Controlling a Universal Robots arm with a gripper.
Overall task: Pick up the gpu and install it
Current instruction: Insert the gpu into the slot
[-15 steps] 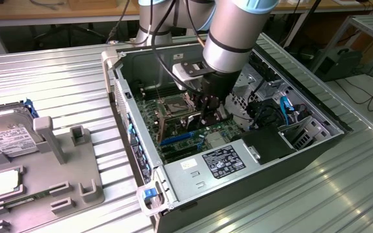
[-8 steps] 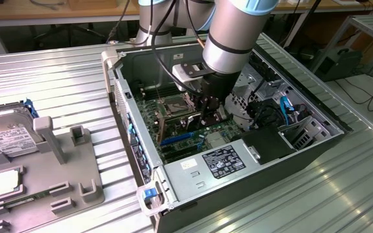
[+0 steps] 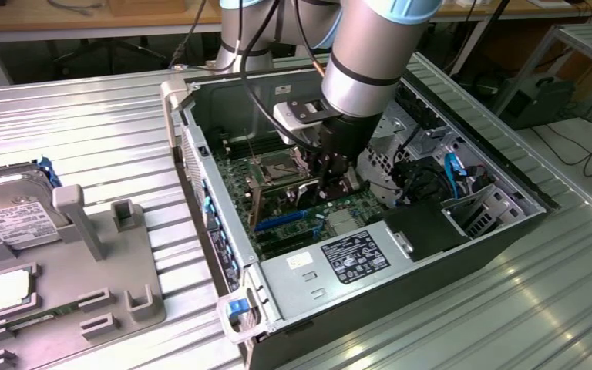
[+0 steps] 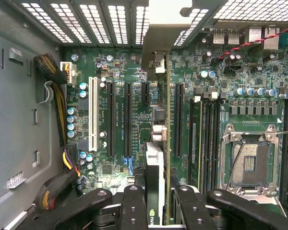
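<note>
GPU (image 4: 154, 167) held edge-on, clamped in the claw (image 4: 158, 203) directly above the motherboard (image 4: 134, 57); its long axis runs parallel to the motherboard's slots.

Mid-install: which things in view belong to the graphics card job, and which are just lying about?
In the job: gripper, graphics card clamped in it, motherboard, computer case.
Lying about: hard drive, processor chip, grey holder.
</note>
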